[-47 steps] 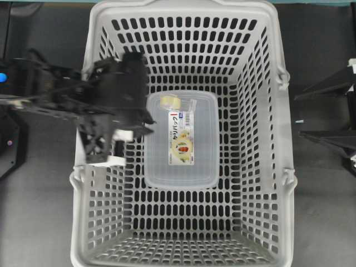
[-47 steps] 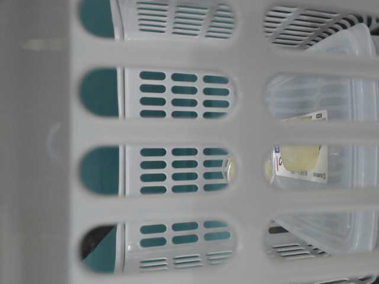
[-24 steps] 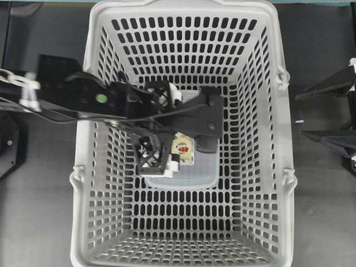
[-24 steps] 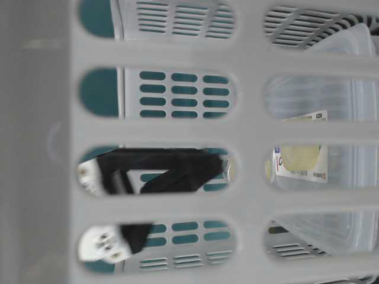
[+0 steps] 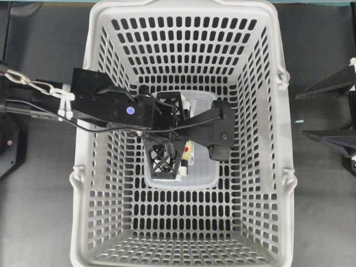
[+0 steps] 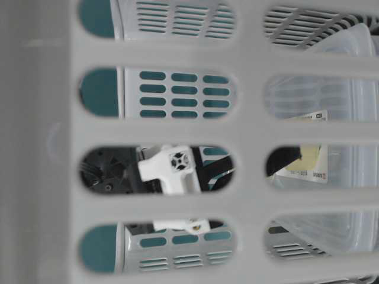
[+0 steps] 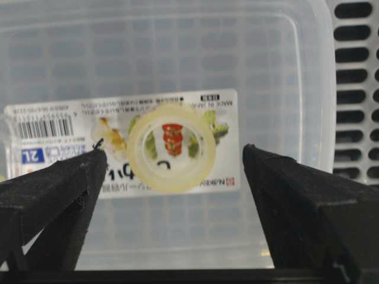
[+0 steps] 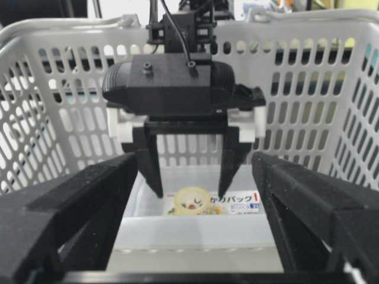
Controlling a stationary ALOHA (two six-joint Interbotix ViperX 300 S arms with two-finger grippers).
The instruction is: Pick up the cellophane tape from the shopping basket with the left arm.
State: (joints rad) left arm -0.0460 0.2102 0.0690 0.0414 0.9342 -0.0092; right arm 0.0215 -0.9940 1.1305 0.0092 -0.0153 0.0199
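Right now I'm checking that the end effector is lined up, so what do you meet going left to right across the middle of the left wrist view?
Left finger → tape roll, lying on the clear box's label → right finger → slotted basket floor.

Left arm (image 5: pixel 111 108) swung from basket (image 5: pixel 278 167) rim into it, hand (image 8: pixel 189 180) spread wide — above cellophane tape (image 7: pixel 172 148)
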